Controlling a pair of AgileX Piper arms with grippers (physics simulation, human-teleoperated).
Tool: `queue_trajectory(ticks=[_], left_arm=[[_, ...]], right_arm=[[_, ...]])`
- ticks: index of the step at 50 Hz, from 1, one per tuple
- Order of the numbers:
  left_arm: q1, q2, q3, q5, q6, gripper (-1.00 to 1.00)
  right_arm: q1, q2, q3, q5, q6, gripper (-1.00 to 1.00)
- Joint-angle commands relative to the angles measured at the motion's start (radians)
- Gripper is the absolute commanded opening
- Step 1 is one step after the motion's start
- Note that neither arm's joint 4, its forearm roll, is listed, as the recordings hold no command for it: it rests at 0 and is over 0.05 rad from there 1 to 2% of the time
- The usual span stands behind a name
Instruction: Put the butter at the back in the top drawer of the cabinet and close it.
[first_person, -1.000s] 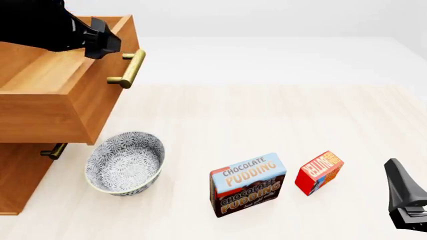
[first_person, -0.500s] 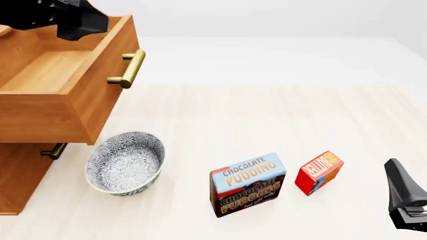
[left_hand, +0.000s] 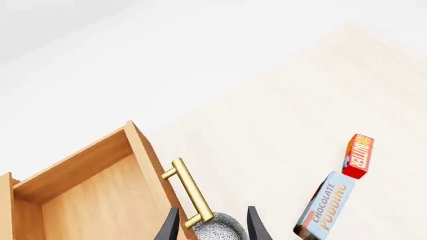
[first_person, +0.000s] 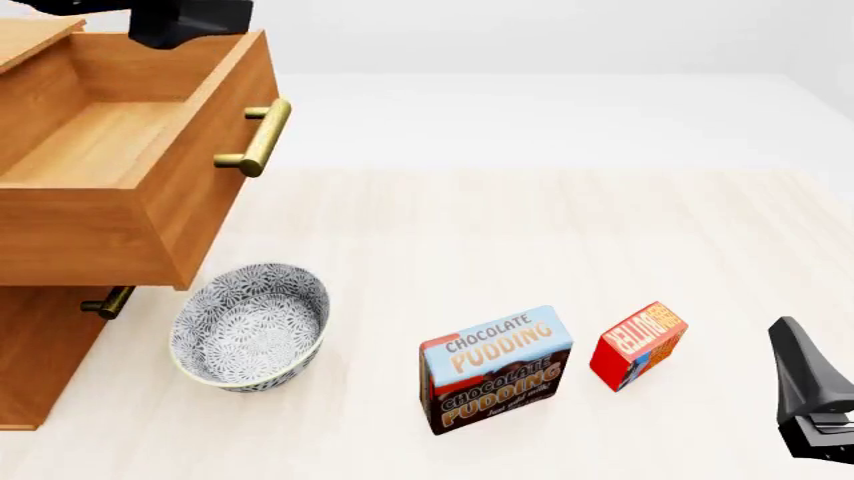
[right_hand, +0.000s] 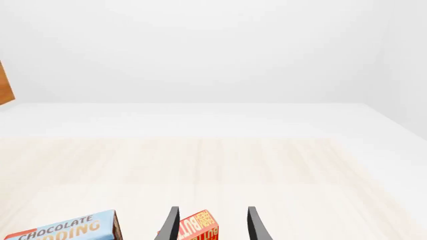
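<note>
The butter (first_person: 638, 345) stands just beside the pudding box (first_person: 495, 368), at its 3 o'clock, so the open, empty right gripper (right_hand: 211, 225) risks toppling either.

A pale, light-wood table (first_person: 534, 230) stretches out ahead, its grain running in faint streaks. Beyond its far edge lies a plain white floor, rising to bare off-white walls. The light is soft and even, casting only faint shadows.
</note>
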Motion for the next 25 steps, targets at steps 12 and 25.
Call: queue_trajectory(ticks=[12, 25], left_arm=[[-0.096, 0.085, -0.032, -0.037, 0.05, 1.0], [-0.128, 0.118, 0.008, -0.078, 0.063, 1.0]], right_arm=[[0.0, 0.0, 0.0, 0.0, 0.0, 1.0], [0.0, 0.0, 0.0, 0.0, 0.0, 1.0]])
